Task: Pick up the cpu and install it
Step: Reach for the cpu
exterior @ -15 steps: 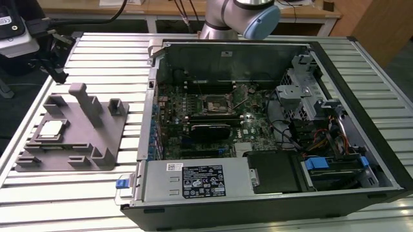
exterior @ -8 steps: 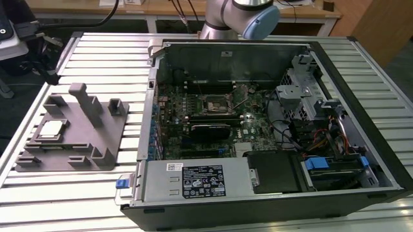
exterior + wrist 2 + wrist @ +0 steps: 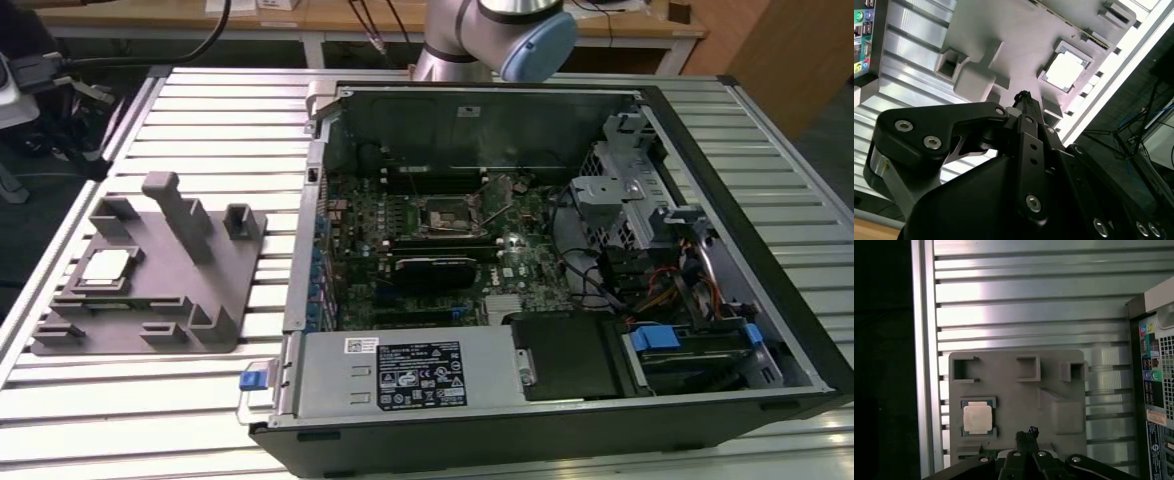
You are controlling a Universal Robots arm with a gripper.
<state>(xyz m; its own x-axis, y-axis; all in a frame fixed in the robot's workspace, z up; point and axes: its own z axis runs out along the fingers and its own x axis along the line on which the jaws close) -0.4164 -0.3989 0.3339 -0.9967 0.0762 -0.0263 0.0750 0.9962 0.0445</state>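
Nothing installed yet: the small square silver-topped cpu (image 3: pixel 107 265) sits in the grey plastic fixture (image 3: pixel 230 280), exterior view's left of the open black computer case (image 3: pixel 467 120), with the gripper (image 3: pixel 1027 432) closed, empty, hovering nearby.

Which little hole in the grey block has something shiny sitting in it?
The framed pocket holding the cpu, a flat silvery square, on the grey fixture. The three notched pockets along one edge of the fixture hold nothing.
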